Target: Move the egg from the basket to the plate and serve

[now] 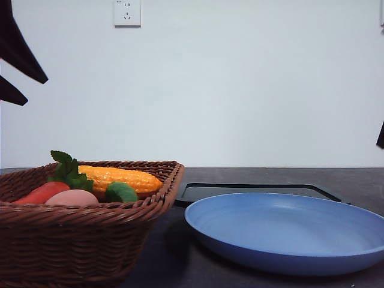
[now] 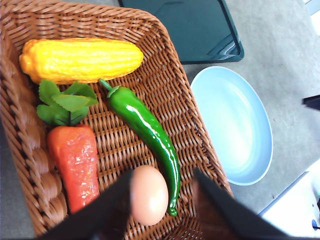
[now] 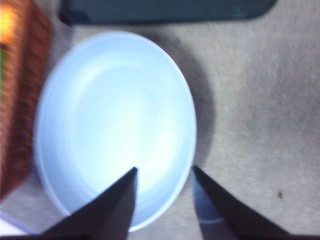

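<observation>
The basket [image 1: 84, 240] sits on the left side of the desk [image 1: 360, 180], close to the camera. The egg [image 1: 72, 197] lies in the basket, near its front edge. Beside the egg is a red carrot [image 1: 42, 192] with green leaves [image 1: 67, 170]. A yellow corn cob [image 1: 120, 178] lies farther back in the basket. A green pepper [image 1: 122, 192] lies just right of the egg.

The plate [image 1: 288, 231] sits on the desk to the right of the basket, close to it. It is light blue and has nothing in it. A black tray [image 1: 252, 191] lies flat just behind the plate.

In the left wrist view, the left gripper [image 2: 160, 200] hangs over the basket [image 2: 170, 110]. Its two fingers [image 2: 107, 210] are apart. The egg [image 2: 148, 195] sits between them, close against one finger, and the other finger is off to the side of it. The pepper [image 2: 145, 125] runs next to the egg, and its tip ends near it. The carrot [image 2: 75, 160] is on the other side of the egg.

In the right wrist view, the right gripper [image 3: 164, 195] hangs over the plate [image 3: 115, 130]. Its fingers [image 3: 112, 205] are apart and hold nothing. The picture is a bit blurry. A bit of the basket [image 3: 22, 110] shows at the side, and the tray [image 3: 165, 10] lies past the plate.
</observation>
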Motion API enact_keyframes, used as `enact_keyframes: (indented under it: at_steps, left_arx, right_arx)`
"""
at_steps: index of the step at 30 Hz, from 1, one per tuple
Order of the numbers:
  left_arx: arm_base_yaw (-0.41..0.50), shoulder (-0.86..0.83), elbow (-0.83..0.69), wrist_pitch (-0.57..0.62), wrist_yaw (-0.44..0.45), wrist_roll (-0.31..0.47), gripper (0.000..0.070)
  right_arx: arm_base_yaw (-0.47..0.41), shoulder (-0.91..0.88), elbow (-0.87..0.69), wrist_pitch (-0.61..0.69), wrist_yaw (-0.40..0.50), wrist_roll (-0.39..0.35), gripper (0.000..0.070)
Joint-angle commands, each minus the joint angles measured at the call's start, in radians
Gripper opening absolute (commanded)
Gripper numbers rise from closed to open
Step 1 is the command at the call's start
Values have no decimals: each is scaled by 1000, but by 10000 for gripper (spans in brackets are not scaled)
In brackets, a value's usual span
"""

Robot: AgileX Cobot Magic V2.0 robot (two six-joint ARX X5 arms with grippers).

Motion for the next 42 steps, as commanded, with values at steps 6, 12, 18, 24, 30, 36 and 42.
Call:
enact_keyframes:
  at_steps: [6, 12, 18, 24, 30, 36, 42]
  left_arx:
    - [-16, 10, 13, 14, 4, -6, 309]
    - [-16, 10, 13, 14, 4, -18, 308]
    - [-16, 10, 13, 15, 4, -21, 308]
    - [-16, 10, 13, 19, 4, -21, 308]
    - [-16, 10, 13, 18, 4, -32, 308]
    - [-16, 10, 13, 18, 4, -32, 310]
    - [-33, 10, 13, 17, 14, -33, 472]
  right_arx:
    - [48, 84, -1, 41, 91, -22, 258]
    - [51, 136, -67, 152, 89, 6, 258]
    - [51, 204, -98, 221, 44, 12, 258]
    - [53, 283, -98, 283, -19, 27, 230]
    - [52, 319, -98, 293, -23, 29, 57]
    - [52, 313, -96, 290, -23, 31, 0]
    - [50, 224, -94, 226, -23, 32, 0]
